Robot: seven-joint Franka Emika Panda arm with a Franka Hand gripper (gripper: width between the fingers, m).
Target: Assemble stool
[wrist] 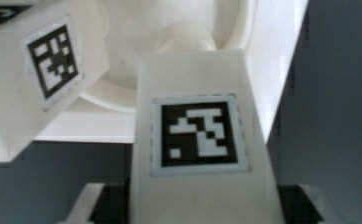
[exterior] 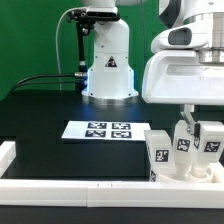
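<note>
Pincer pinching a stool leg at the frame rail

The pincer (exterior: 196, 133) grips 1 tagged leg (wrist: 192, 120) between its 2 fingers (wrist: 103, 205), low over the black desk (exterior: 40, 110) beside the seat (wrist: 45, 60) and white rail (exterior: 70, 170), at the exterior view's right; the marker board (exterior: 105, 130) lies nearby.

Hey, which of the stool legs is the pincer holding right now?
The leg between the pincer fingers, filling the wrist view with its tag facing the camera. The other leg stands free at the exterior view's left.

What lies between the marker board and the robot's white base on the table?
Nothing: in the exterior view only bare black table separates the marker board from the robot base.
</note>
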